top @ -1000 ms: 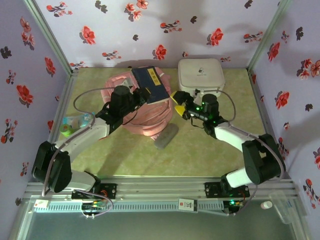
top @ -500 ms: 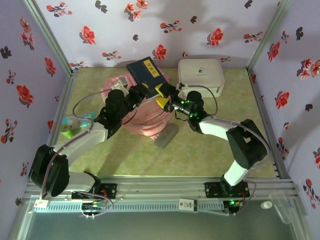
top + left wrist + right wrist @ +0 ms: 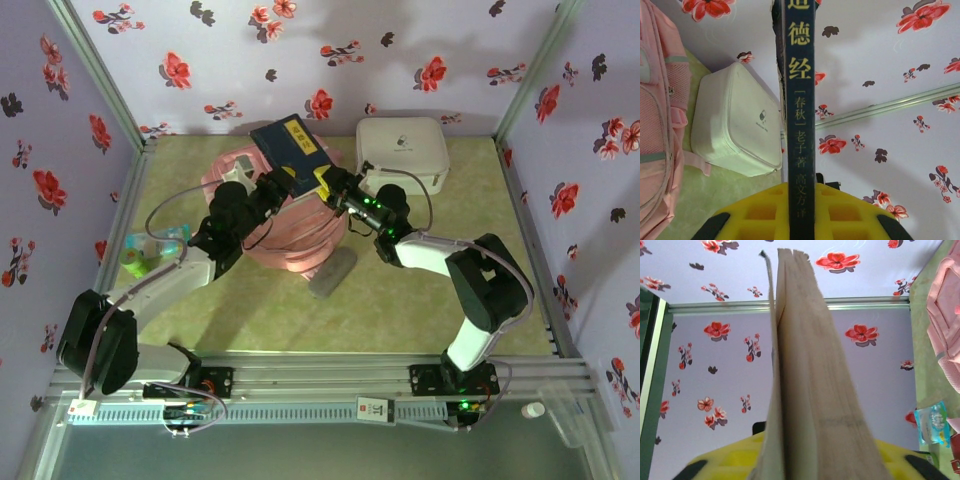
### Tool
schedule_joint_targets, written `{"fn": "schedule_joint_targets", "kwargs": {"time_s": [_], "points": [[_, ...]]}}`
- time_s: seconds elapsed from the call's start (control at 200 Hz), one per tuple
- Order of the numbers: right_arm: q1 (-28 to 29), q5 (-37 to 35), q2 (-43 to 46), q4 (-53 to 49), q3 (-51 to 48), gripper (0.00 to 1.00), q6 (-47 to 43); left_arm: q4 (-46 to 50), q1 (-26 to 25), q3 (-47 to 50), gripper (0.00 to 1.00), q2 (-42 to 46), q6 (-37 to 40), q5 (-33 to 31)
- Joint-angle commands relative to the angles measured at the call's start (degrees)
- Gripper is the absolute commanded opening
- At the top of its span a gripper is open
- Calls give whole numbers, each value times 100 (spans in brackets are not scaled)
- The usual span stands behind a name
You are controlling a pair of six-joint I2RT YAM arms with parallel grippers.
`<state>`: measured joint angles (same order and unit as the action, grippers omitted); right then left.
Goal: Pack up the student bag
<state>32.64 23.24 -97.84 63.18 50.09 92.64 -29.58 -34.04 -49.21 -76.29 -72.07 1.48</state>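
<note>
Left gripper (image 3: 277,186): I read it as clamped on the book (image 3: 291,149). On my left wrist feed the dark blue spine with its gold Chinese characters runs straight down into the yellow fingers.

Right gripper (image 3: 326,184): it is at the book's right-hand corner. On its wrist feed the fanned page edge stands between the yellow fingers, but I cannot tell whether they press on it or stand off it.

Book: dark blue cover with a yellow label, held up off the table and tilted, with one gripper on each side.

Student bag (image 3: 300,236): it lies flat on the green table mat (image 3: 420,300), left of centre. Both grippers sit above its far end, and most of the bag stretches from them toward me. My left arm reaches in across its left side.

Bag and book: the book overhangs the bag's far end. I cannot tell from overhead whether the two touch.

Bag on the wrist feeds: it shows as a pink panel with mesh along the left edge of the left feed, and as pink fabric at the right edge of the right feed.

White hard case (image 3: 402,148): it sits on the mat just beside the bag, to its right, beyond the right gripper.

Plastic packet (image 3: 150,248): it lies to the left of the bag, near the left wall.

Grey flat thing (image 3: 332,272): it lies at the bag's near right edge. I cannot make out what it is.
</note>
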Motion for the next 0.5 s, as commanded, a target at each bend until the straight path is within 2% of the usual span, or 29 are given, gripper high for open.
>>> {"fn": "schedule_joint_targets", "kwargs": {"time_s": [0.0,0.085,0.285,0.395,0.495], "points": [[24,-163,228,23,-93,19,-366,-58,64,43,21,294,180,-77],[6,-183,431,-481,-121,11,-767,317,90,43,36,383,533,-87],[-237,-400,1121,-1678,-410,7,-1764,2281,161,-188,83,558,1832,-358],[-523,-471,1534,-2264,-614,6,-2236,3478,162,-574,92,444,2843,-473],[-796,-518,1927,-2890,-761,5,-2667,4057,160,-784,99,238,3766,-522]]}}
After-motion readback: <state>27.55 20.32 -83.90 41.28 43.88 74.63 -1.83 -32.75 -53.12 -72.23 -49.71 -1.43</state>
